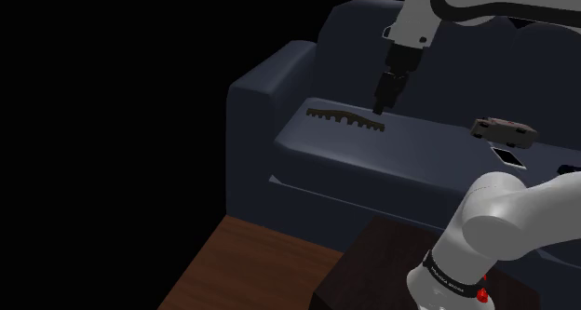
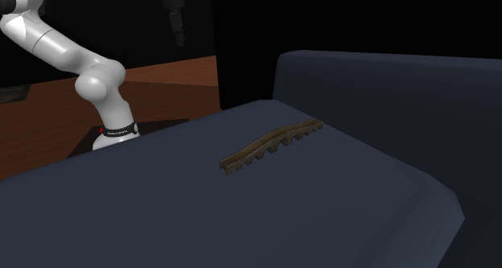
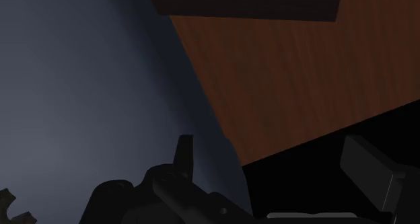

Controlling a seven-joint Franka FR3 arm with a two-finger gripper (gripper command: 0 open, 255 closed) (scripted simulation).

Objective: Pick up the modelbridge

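Shoulder view is showing a dark blue sofa (image 1: pixel 256 85) taking up most of the scene, with brown wood floor (image 1: pixel 242 262) in front of it and a black area behind. White arm (image 1: pixel 521 215) is reaching from the dark box stand (image 1: pixel 372 262) up and over the seat. Model bridge (image 1: pixel 346 118) is lying flat on the seat cushion, long and thin, brownish, with a row of small piers along one edge; the second exterior view is showing it (image 2: pixel 269 143) slightly arched and resting on the cushion. A small brown car-like thing (image 1: pixel 503 131) and a flat white-edged item (image 1: pixel 507 157) are sitting well apart from it, toward the shoulder view's right. Pincer (image 1: pixel 380 106) is hanging out toward the seat's front edge, well away from the bridge, not touching it, fingers standing apart with nothing between them. Judging by looks, the bridge is probably handling as light and stiff but brittle at the thin piers and rails. Taking it across the narrow deck near the middle looks best, since an end grip is likely letting it tip or twist. The soft cushion is likely giving under any push.
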